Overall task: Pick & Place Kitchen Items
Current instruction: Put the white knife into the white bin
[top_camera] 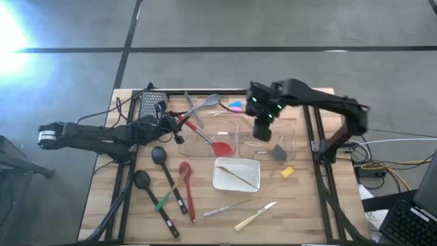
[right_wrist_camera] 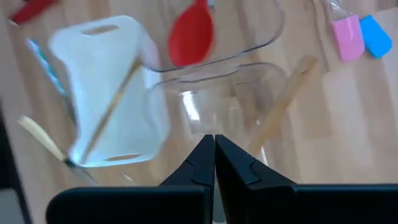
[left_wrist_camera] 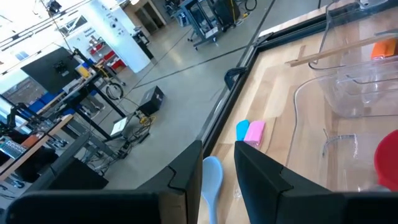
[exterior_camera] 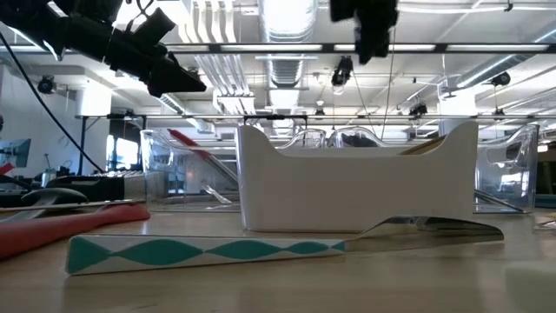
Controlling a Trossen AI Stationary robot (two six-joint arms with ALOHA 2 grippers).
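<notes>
My left gripper hangs over the left clear bin's far-left corner, its fingers a narrow gap apart. The grey spoon lies on the table and shows through that gap. My right gripper is shut, holds nothing and hovers above the right bin. A red spoon lies in the left bin. A grey spatula with a wooden handle lies in the right bin. Black ladles, a red spatula and knives lie on the near table. Pink and blue spatulas lie by the far edge.
The two clear bins stand side by side mid-table. The white tray sits just in front of them with a thin wooden stick inside. A grater lies at the far left and a small yellow piece right of the tray.
</notes>
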